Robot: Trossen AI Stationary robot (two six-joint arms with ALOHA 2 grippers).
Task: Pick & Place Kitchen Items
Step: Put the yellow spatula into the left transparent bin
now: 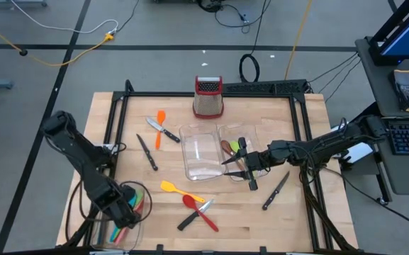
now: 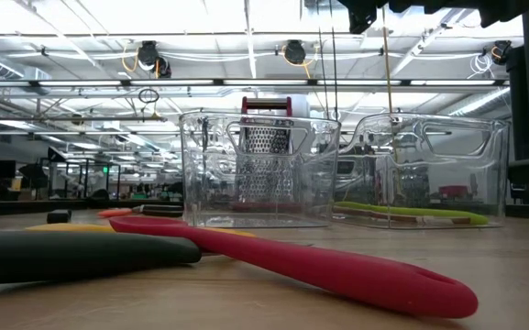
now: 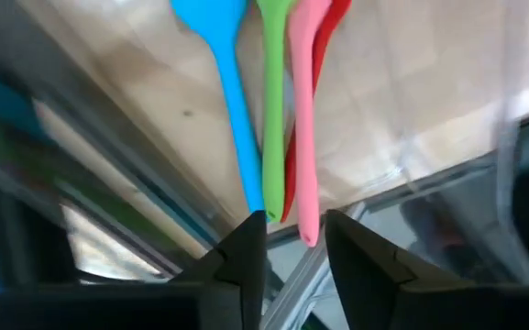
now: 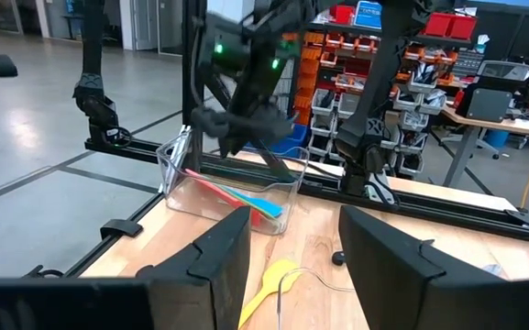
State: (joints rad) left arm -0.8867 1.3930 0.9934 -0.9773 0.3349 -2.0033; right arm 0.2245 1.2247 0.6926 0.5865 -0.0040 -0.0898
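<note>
Pink, green, blue and red plastic spatulas [image 3: 287, 101] lie in a clear tray [image 1: 122, 212] at the tabletop's near-left corner, just beyond the left gripper [image 3: 296, 252]'s parted, empty fingers, while the right gripper [image 1: 234, 164]'s fingers stand spread and empty over the middle trays [image 1: 204, 152].

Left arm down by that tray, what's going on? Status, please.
Left gripper open over corner tray; blue, green, pink, red utensils lie inside. Right gripper open above centre trays. Nothing blocking.

Open claw [image 4: 293, 266] facing yellow, perhaps spatula [image 4: 270, 289]
</note>
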